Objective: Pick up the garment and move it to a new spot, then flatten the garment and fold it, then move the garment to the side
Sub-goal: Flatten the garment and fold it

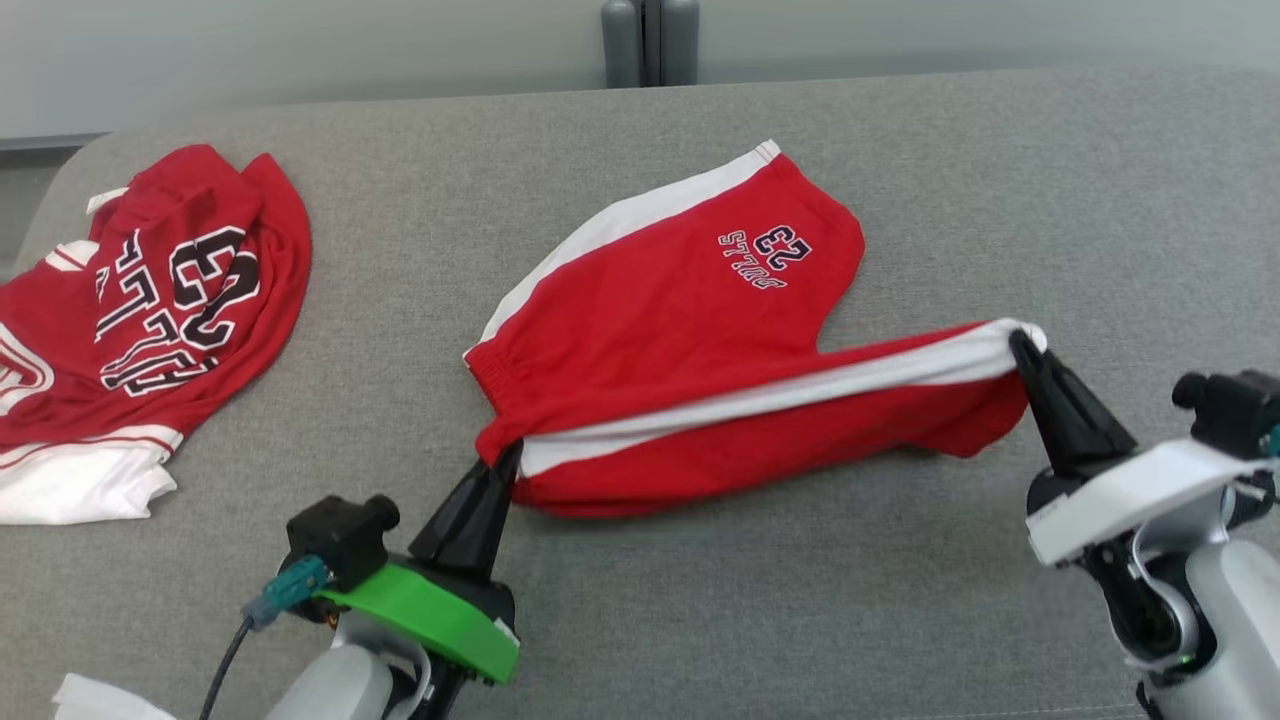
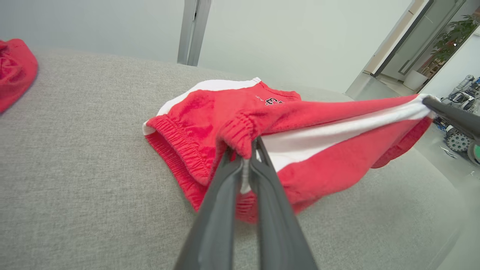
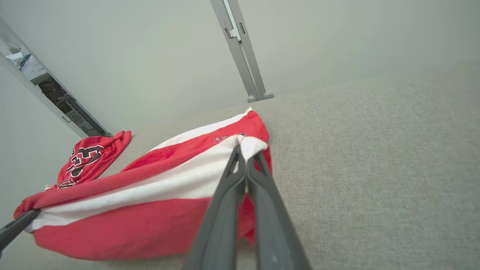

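The garment (image 1: 680, 330) is a pair of red shorts with white side stripes and a dark "23" print, lying partly on the grey cushioned surface (image 1: 800, 600). My left gripper (image 1: 508, 455) is shut on the elastic waistband corner (image 2: 240, 131) at the near left. My right gripper (image 1: 1022, 345) is shut on the white-striped leg end (image 3: 249, 144) at the right. Between the two grips the near edge of the shorts (image 2: 337, 131) is stretched taut and lifted off the surface, while the far half lies flat. The right gripper's dark finger (image 2: 450, 116) shows in the left wrist view.
A second red and white jersey (image 1: 150, 320) with large dark lettering lies crumpled at the far left of the surface. A grey post (image 1: 650, 40) stands behind the back edge. A white scrap (image 1: 100, 700) shows at the lower left corner.
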`<state>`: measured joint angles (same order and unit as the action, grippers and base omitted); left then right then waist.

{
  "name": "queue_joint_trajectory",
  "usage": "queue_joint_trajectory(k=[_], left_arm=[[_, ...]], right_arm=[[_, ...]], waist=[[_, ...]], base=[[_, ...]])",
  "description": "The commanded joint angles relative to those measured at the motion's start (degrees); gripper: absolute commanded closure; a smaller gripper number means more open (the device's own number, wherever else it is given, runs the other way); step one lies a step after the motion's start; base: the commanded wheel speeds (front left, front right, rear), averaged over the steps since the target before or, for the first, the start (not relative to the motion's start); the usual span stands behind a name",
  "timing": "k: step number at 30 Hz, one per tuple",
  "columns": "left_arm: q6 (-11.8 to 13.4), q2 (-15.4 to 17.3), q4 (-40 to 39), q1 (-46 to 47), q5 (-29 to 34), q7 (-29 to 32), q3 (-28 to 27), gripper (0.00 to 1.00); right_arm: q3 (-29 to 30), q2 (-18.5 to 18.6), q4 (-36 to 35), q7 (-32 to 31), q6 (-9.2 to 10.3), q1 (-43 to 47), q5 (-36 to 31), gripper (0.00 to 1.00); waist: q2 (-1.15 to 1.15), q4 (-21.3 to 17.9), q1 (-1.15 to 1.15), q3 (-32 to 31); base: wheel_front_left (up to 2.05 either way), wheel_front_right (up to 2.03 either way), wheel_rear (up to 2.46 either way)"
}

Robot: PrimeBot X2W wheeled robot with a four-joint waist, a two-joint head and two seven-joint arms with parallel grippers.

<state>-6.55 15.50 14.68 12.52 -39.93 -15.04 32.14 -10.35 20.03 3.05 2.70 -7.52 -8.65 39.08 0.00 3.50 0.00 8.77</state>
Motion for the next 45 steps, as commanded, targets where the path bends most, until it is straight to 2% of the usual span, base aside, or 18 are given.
queue_joint_trajectory(k=[1, 7, 16, 22, 28, 29, 30, 31, 32, 41, 45], left_arm=[[-0.28, -0.21, 0.37, 2.44, 0.06, -0.19, -0.06, 1.00], [-0.54, -2.72, 3.67, 11.40, -0.62, -0.08, -0.37, 1.00], [-0.96, -8.75, 15.61, 24.17, -2.92, -0.14, 0.47, 1.00], [-1.02, -11.18, 20.09, 30.25, -4.67, -0.18, 2.32, 1.00], [-0.99, -12.07, 22.59, 33.45, -5.77, -0.18, 3.92, 1.00], [-0.98, -12.18, 22.91, 33.69, -5.86, -0.18, 4.02, 0.98], [-0.98, -12.25, 23.32, 33.88, -5.87, -0.18, 4.05, 0.65], [-0.98, -12.22, 23.58, 33.93, -5.67, -0.18, 3.84, 0.06], [-0.98, -12.22, 24.03, 33.86, -5.25, -0.18, 3.55, 0.00], [-0.99, -12.38, 23.87, 28.86, -0.78, -0.18, 0.79, 0.00], [-0.99, -11.23, 22.34, 25.14, 1.88, -0.18, -1.55, 0.00]], right_arm=[[-0.27, 0.40, 0.91, -0.61, 0.06, -3.10, -0.68, 1.00], [-3.01, 0.52, 9.28, -2.86, 0.03, -18.80, -3.07, 1.00], [-7.01, -1.26, 32.75, -2.61, 0.02, -41.43, -5.86, 1.00], [-9.35, -1.46, 45.64, -0.04, 0.03, -51.40, -7.93, 1.00], [-11.49, -2.20, 54.72, 2.55, 0.03, -56.51, -9.04, 1.00], [-11.45, -2.33, 55.72, 3.36, 0.03, -56.94, -8.73, 0.71], [-11.77, -2.78, 56.67, 4.11, 0.03, -57.13, -8.52, 0.27], [-12.16, -3.02, 57.34, 4.62, 0.03, -57.12, -8.44, 0.00], [-12.79, -2.96, 58.00, 5.24, 0.03, -57.09, -8.41, 0.00], [-18.03, -1.12, 59.07, 8.49, 0.03, -52.47, -5.07, 0.00], [-20.26, -0.43, 59.15, 7.85, 0.03, -49.85, -2.54, 0.00]], waist=[[0.00, 2.09, 0.00, 2.20], [0.00, 5.22, 0.00, 6.62], [0.00, 10.16, 0.00, 12.33], [0.00, 12.29, 0.00, 15.15], [0.00, 12.91, 0.00, 16.64], [0.00, 12.88, 0.00, 16.66], [0.00, 12.80, 0.00, 16.59], [0.00, 12.70, 0.00, 16.46], [0.00, 12.55, 0.00, 16.25], [0.00, 11.47, 0.00, 12.30], [0.00, 11.37, 0.00, 10.59]], base=[[0.00, 0.00, 0.00], [0.00, 0.00, 0.00], [0.00, 0.00, 0.00], [0.00, 0.00, 0.00], [0.00, 0.00, 0.00], [0.00, 0.00, 0.00], [0.00, 0.00, 0.00], [0.00, 0.00, 0.00], [0.00, 0.00, 0.00], [0.00, 0.00, 0.00], [0.00, 0.00, 0.00]])
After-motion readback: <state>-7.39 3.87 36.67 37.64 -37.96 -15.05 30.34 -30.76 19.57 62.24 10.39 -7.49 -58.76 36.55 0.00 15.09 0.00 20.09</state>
